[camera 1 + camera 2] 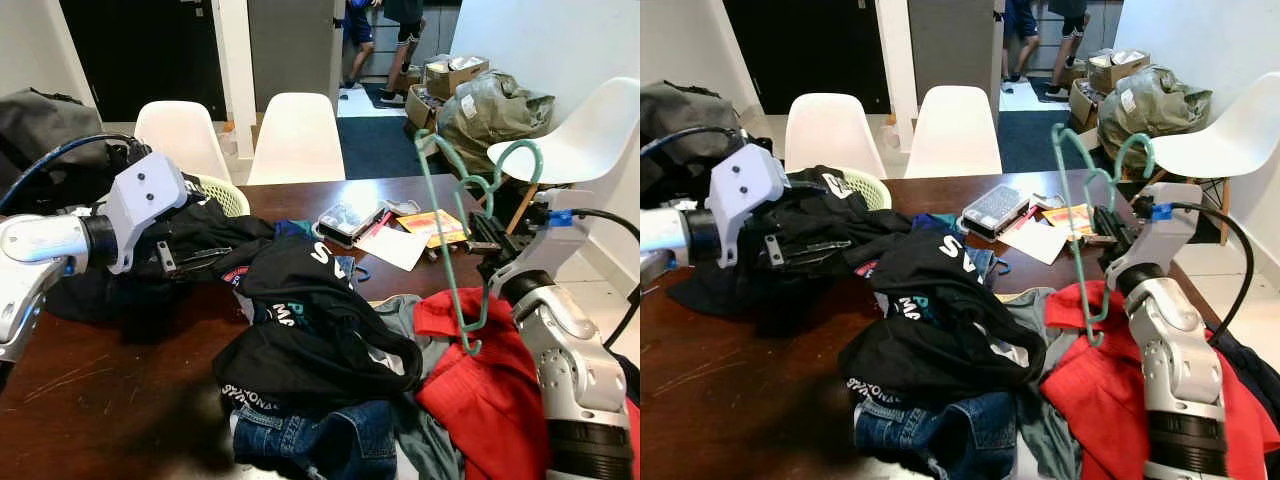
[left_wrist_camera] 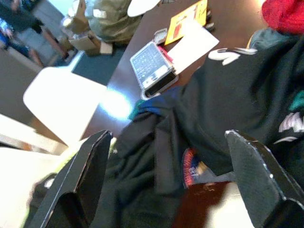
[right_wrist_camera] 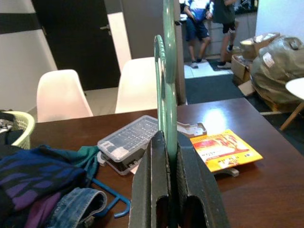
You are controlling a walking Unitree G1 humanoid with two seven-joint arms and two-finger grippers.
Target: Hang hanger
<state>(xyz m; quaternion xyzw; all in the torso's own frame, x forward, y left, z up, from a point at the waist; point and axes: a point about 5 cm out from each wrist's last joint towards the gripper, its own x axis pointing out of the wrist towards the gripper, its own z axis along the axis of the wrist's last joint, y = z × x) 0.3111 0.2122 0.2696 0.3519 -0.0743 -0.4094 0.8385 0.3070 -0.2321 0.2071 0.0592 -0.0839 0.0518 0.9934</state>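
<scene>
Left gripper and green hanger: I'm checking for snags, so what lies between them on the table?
In the left eye view, a black printed garment is heaped between the left gripper and the green hanger held by the right gripper.

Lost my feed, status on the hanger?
Right end effector shut on green hanger, raised over table. Left end effector open above black clothes.

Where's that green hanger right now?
The green hanger is held up on the robot's right side, clamped in the right gripper, above the red garment on the table's right end.
</scene>
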